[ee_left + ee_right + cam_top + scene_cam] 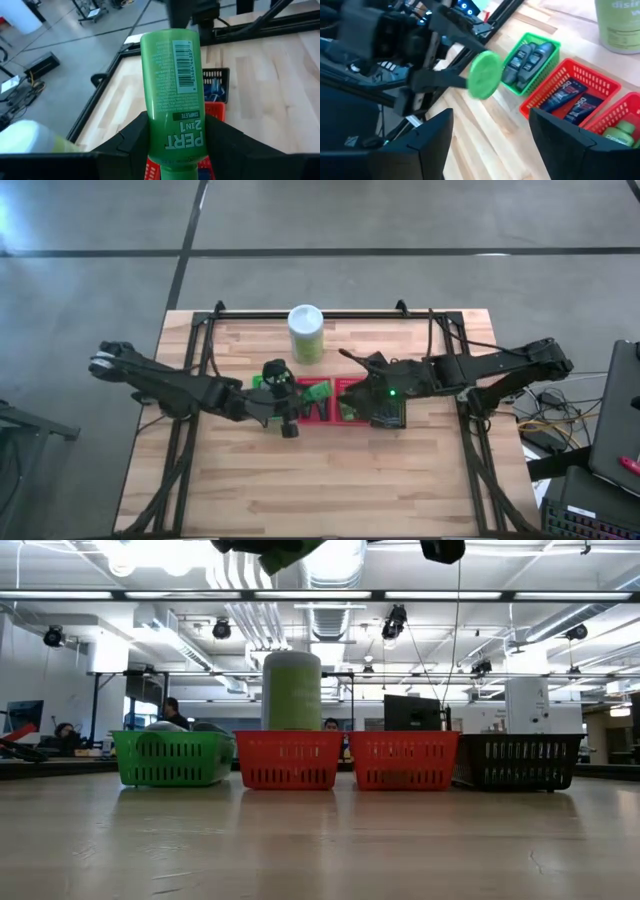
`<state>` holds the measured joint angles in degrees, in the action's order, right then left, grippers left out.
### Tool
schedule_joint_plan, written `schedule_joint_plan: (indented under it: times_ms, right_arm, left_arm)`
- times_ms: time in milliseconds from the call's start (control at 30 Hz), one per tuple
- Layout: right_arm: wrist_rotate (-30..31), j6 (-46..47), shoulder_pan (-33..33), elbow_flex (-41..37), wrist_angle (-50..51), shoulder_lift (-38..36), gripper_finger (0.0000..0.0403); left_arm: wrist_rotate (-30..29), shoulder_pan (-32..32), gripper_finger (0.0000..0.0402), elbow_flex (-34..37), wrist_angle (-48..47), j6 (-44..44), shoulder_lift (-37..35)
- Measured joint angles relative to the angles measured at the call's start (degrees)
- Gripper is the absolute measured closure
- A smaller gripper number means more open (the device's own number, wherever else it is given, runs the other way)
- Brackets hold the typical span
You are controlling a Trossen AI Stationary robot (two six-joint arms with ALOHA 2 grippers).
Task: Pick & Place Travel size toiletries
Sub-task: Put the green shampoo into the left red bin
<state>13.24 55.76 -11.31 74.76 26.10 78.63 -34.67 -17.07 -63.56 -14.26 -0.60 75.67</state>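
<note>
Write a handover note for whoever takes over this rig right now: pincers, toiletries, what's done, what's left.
Left pincer: shut on a green bottle, held in the air above the row of baskets.
Right pincer: open and empty, also above the baskets.
Sorted: grey tubes in the green basket, dark blue tubes in the red basket, a green bottle in the next red basket.
The black basket holds something, but what it is cannot be told.
Left: set the held bottle down, probably with the other green one.
</note>
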Motion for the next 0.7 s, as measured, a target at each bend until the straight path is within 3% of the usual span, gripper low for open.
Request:
schedule_joint_plan:
  times_ms: [433,700]
  right_arm:
    - [-3.6,3.2,1.6,0.0,0.4,0.9,0.0103]
    - [-4.5,4.7,1.6,0.0,0.4,2.8,0.0116]
  left_arm:
    - [3.6,1.2,0.0236,-5.2,0.1,-3.7,6.7]
    - [5.2,1.5,0.0236,-9.6,-0.6,-6.3,10.6]
